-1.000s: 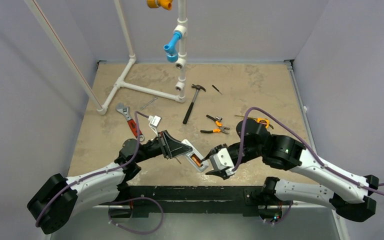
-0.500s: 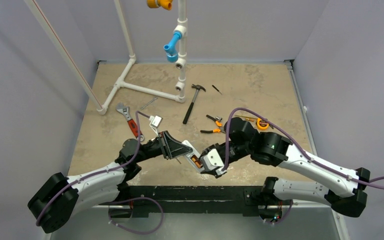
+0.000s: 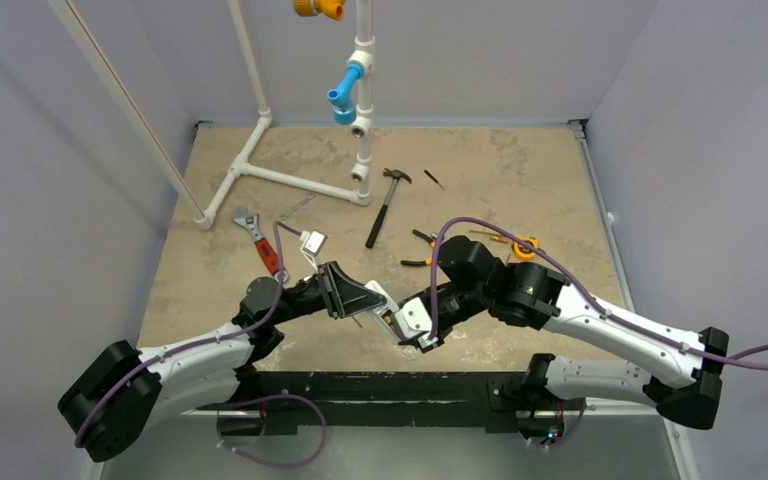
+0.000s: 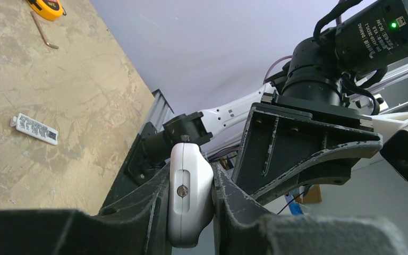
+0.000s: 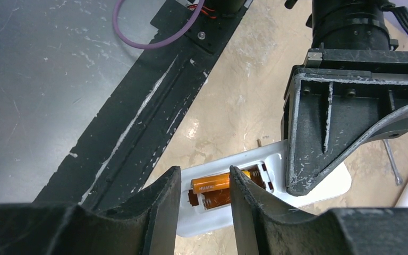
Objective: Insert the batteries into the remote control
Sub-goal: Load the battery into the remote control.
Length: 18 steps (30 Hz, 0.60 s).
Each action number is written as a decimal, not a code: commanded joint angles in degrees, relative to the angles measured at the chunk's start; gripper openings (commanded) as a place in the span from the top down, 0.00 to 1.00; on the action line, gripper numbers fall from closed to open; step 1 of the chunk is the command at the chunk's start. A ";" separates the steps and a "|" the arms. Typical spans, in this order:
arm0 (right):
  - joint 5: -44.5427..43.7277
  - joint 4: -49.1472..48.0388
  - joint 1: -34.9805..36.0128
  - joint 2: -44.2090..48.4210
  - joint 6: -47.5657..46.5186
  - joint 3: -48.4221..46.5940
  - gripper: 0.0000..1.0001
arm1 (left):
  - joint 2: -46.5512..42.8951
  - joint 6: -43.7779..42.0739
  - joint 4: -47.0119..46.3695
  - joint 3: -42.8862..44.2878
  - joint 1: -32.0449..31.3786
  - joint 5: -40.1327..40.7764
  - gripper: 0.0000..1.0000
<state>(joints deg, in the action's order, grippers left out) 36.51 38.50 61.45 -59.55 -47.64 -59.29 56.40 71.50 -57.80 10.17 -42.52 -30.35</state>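
My left gripper (image 3: 368, 297) is shut on the white remote control (image 3: 388, 312) and holds it above the table's near edge, back side up. In the left wrist view the remote's rounded end (image 4: 189, 194) is clamped between the fingers. In the right wrist view the open recess of the remote (image 5: 319, 186) holds one orange battery (image 5: 215, 183). The slot beside it shows a spring. My right gripper (image 5: 204, 172) hovers just over the recess, slightly open and holding nothing, one finger (image 5: 162, 212) on each side of the battery's middle. It also shows in the top view (image 3: 418, 328).
Hammer (image 3: 385, 205), orange-handled pliers (image 3: 430, 255), red-handled wrench (image 3: 260, 240), tape measure (image 3: 525, 245), a small silvery piece (image 3: 310, 241) and the white pipe frame (image 3: 290, 180) lie farther back. A small white printed strip (image 4: 34, 129) lies on the table. The black base rail (image 3: 380, 385) runs below.
My right arm has swung left and its gripper has closed in over the remote's battery recess. The left arm holds the remote still.
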 commanded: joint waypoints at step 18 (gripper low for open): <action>-2.94 -0.36 -0.02 -1.07 -0.96 1.15 0.66 | -0.14 0.85 -4.98 1.60 -0.29 -1.07 1.00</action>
<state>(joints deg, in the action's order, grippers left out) 34.96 38.57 61.45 -60.64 -47.66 -58.57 56.40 71.57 -58.22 10.17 -42.52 -30.92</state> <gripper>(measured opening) 0.345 0.258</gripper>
